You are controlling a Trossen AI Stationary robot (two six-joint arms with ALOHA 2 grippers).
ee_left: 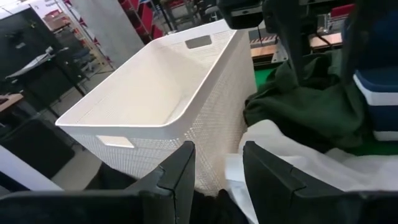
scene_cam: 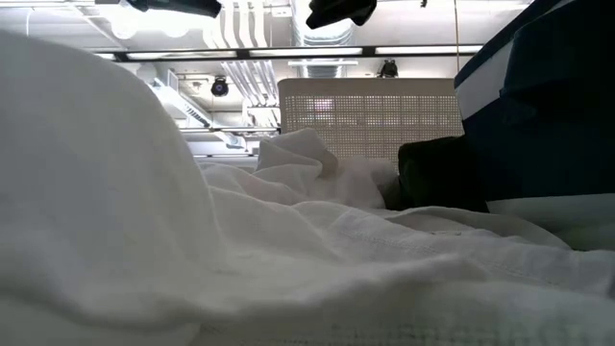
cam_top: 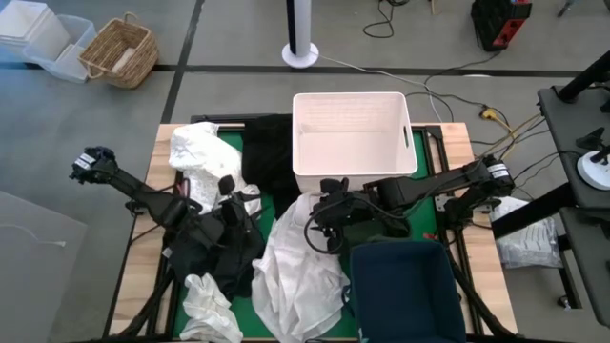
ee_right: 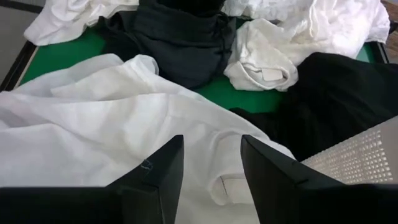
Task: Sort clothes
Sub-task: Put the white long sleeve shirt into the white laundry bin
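Beside the white bin (cam_top: 351,133), both open grippers (cam_top: 329,221) are hovering over limp, light clothes (cam_top: 295,272), best pinched at a raised fold.

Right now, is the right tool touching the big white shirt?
Apart. In the right wrist view, the open right tool hangs above the big white shirt, fabric visible between its fingers, nothing gripped.

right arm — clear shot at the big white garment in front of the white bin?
Probably yes. The right gripper hangs open just above the white garment, nothing lying between; the white bin sits off to one side.
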